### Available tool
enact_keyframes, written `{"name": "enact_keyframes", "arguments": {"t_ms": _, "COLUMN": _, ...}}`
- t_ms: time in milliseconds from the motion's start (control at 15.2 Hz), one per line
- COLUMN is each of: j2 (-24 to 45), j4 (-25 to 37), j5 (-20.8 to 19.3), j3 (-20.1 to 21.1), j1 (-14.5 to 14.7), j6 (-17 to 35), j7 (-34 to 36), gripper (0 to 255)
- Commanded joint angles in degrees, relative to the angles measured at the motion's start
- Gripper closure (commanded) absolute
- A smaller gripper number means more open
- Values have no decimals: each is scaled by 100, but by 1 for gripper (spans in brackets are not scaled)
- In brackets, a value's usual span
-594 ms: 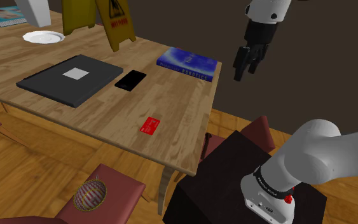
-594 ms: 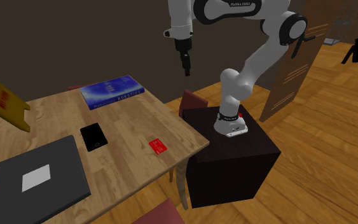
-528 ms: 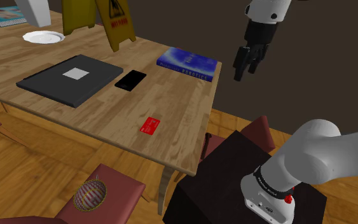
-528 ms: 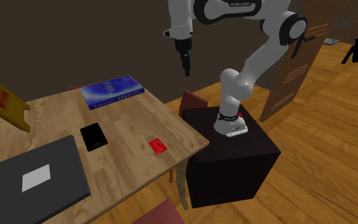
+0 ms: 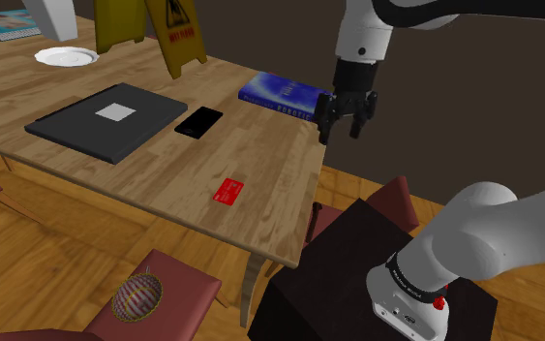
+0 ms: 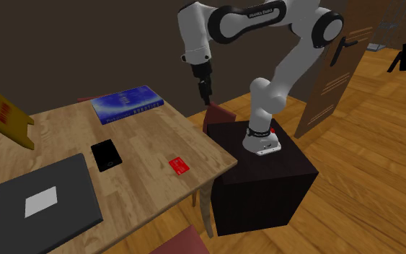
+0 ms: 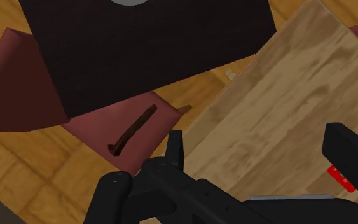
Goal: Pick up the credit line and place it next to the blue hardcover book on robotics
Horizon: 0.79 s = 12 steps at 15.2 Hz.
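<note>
In the shoulder view, the small flat red card (image 5: 228,191), which I take to be the "credit line", lies on the light wooden table (image 5: 154,172). It sits near the table edge closest to the black box stand (image 5: 357,281) and well apart from the blue hardcover book (image 5: 285,97) at the far corner. The all-black two-finger gripper (image 5: 345,127) hangs in the air by that corner, just beside the book on this view's right. Its fingers are spread and nothing is between them. A flat black phone (image 5: 199,121) and a dark grey closed case with a white square (image 5: 105,118) lie further along the table.

In the second exterior view, the gripper (image 6: 206,99) points downward, high over the table's edge on the stand's side. The card (image 6: 179,166) lies near the table's near corner, and the book (image 6: 128,102) is further up the table.

In the wrist view, the fingers stand wide apart above the table's edge, with a maroon chair seat (image 7: 126,127) below. A red sliver beside one finger is probably the card (image 7: 340,177).

I judge this to be the reach step, with nothing grasped yet. The next move calls for carrying the hand across to the card, setting the fingers across its narrow width, and lowering until the tips almost meet the wood. The card is thin, so the grip will be delicate.
</note>
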Motion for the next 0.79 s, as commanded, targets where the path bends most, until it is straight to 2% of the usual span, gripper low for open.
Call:
{"name": "enact_keyframes", "arguments": {"t_ms": 0, "j2": 347, "j4": 23, "j5": 313, "j3": 180, "j1": -20, "j6": 237, "j7": 494, "gripper": 0}}
{"name": "enact_keyframes", "arguments": {"t_ms": 726, "j2": 2296, "j4": 359, "j5": 1701, "j3": 832, "j1": -52, "j6": 1690, "j7": 2608, "gripper": 0}}
